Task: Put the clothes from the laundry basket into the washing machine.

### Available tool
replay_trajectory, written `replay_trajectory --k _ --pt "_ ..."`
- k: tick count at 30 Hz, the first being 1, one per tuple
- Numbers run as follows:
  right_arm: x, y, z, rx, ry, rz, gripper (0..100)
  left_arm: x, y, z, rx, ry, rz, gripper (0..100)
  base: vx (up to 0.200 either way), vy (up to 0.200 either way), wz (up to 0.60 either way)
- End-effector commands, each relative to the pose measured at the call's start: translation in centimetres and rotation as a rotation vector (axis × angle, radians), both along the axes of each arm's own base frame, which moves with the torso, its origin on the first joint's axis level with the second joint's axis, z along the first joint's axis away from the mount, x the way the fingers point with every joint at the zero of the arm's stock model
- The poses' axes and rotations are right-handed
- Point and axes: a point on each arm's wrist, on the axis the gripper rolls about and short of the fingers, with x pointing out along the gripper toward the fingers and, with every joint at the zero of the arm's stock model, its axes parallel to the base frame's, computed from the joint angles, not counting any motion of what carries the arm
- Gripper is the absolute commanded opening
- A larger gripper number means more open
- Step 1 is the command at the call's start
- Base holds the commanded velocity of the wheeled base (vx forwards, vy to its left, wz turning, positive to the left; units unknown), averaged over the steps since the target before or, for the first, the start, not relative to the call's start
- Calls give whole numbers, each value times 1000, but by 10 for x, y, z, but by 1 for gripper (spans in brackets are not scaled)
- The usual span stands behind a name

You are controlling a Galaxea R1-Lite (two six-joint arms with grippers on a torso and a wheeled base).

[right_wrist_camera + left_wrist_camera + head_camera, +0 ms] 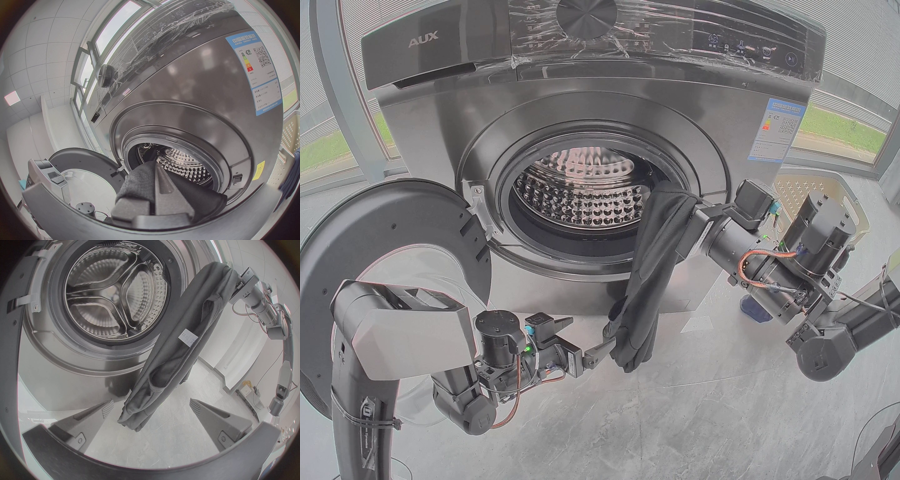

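A black garment [650, 269] hangs in front of the washing machine [600, 106], at the right rim of its open drum [581, 187]. My right gripper [687, 215] is shut on the garment's top end [140, 181], level with the drum's opening. The cloth drops to just above the floor. My left gripper [607, 347] is low, beside the garment's bottom end. It stands open in the left wrist view, and the hanging cloth [175, 346] ends between its spread fingers [104, 408]. The cream laundry basket [800, 187] stands right of the machine, behind my right arm.
The round machine door [394, 244] is swung wide open on the left, close to my left arm. Something blue [755, 309] lies under the right arm, and blue cloth [290, 178] shows by the basket. Grey floor lies in front of the machine.
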Motion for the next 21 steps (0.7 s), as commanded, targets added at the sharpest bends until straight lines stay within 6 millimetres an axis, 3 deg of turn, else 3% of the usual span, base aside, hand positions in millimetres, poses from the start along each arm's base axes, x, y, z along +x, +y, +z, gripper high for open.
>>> replay_trajectory --k 1,21 --pt "1 1 0 2 -3 0 0 0 -4 -6 6 11 -9 100 0 0 0" --pt "23 17 14 38 -38 -24 0 -6 -9 -11 24 15 -39 100 0 0 0"
